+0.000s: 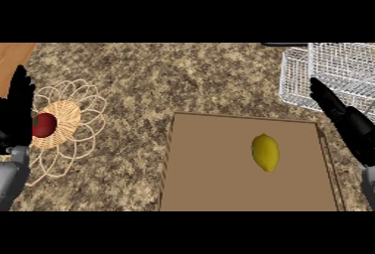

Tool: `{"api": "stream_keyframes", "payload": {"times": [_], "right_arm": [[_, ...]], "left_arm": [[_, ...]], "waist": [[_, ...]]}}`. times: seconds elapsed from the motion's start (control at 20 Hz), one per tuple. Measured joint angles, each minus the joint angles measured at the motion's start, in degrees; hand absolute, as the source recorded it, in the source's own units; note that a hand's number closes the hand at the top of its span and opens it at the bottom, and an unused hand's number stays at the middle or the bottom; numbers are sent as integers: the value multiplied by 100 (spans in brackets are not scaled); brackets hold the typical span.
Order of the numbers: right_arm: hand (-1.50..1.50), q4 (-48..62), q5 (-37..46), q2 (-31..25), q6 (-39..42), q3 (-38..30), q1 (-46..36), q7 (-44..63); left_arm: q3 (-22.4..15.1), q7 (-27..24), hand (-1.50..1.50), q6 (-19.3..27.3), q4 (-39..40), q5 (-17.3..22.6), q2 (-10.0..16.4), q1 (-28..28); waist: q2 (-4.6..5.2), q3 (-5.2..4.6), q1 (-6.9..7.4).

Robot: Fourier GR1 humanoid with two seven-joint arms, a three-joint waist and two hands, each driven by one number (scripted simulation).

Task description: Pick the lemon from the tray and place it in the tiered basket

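on the right half of the brown tray (212,188), the lemon (265,152) lies lengthwise on its side, untouched, well apart from both hands. right hand (348,124): at the view's right edge, fingers straight and extended toward the upper left, holding nothing; it sits just past the tray's right rim and overlaps the lower part of the white wire tiered basket (330,64) at upper right. left hand (18,99): open, fingers up, resting at the left edge beside a woven flower-shaped mat (73,106) that carries a red fruit (44,125). speckled stone counter (183,74) under everything. progress, as judged: nothing done. pick not yet begun, lemon on tray, no lemon seen in the basket. remaining: reach, grasp, lift, carry to the basket, release. right hand is the nearer one, to lemon and basket alike.
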Motion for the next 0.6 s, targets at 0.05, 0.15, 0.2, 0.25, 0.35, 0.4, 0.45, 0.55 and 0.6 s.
{"api": "stream_keyframes", "payload": {"times": [0.05, 0.15, 0.2, 0.25, 0.35, 0.4, 0.45, 0.55, 0.6], "right_arm": [[150, 17, 75, 101, -120, -43, -26, -21], [150, -91, 218, 272, -564, -267, -78, -9], [150, -161, 298, 355, -825, -438, -143, -4], [150, -250, 413, 465, -1126, -627, -213, 13], [-150, -241, 708, 362, -1711, -1058, -106, 177], [-150, -171, 830, 360, -2082, -1332, -6, 310], [-150, -142, 870, 475, -2482, -1602, 72, 408], [-150, -261, 924, 791, -3248, -2040, 231, 504], [-150, -392, 995, 992, -3614, -2163, 321, 497]], "left_arm": [[-55, 25, 0, 1, -1, -44, -24, 19], [-170, 39, 0, -51, -28, -33, -131, 231], [-247, 36, 0, -67, 18, -28, -226, 326], [-353, 13, 0, -99, 34, -15, -347, 466], [-476, 2, 0, -155, 85, 49, -525, 698], [-517, 5, 0, -172, 99, 83, -598, 792], [-564, 2, 0, -191, 110, 118, -679, 887], [-675, -72, 0, -218, 98, 156, -844, 1105], [-715, -165, 0, -213, 77, 154, -929, 1158]], "waist": [[-26, -14, 5], [-77, -22, -14], [-93, -23, -60], [-119, -46, -93], [-148, -153, -304], [-165, -183, -431], [-186, -198, -519], [-233, -218, -587], [-246, -222, -586]]}}
